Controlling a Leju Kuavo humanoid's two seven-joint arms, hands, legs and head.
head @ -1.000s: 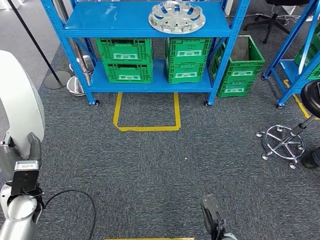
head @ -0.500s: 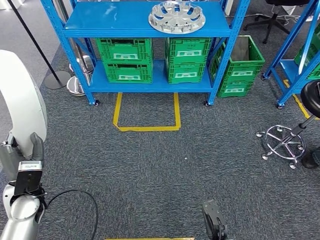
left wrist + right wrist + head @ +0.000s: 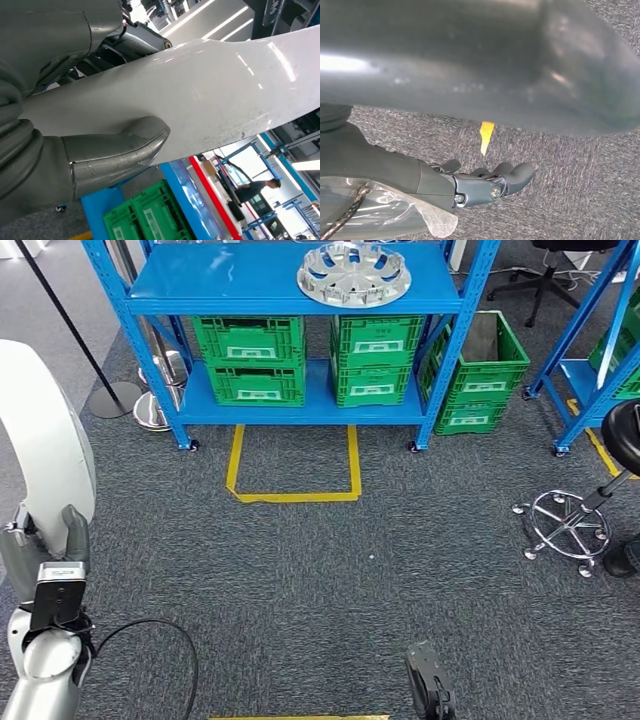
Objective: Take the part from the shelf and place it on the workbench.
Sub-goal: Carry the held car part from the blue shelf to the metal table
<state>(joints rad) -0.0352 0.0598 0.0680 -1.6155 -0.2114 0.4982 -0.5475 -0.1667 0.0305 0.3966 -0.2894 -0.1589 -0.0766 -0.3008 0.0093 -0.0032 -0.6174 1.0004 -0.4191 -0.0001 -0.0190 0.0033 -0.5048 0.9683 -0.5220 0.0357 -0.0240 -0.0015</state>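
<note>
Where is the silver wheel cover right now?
In the head view, the silver wheel cover lies flat on the right half of the blue shelf's top level, directly above the right-hand stack of green crates.

one hubcap (image 3: 353,272), seven green crates (image 3: 249,338)

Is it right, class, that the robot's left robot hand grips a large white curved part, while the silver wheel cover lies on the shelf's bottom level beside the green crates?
Not quite. The silver wheel cover lies on the blue shelf's top level, above the green crates, as the head view shows. The left robot hand does grip the white curved part.
</note>
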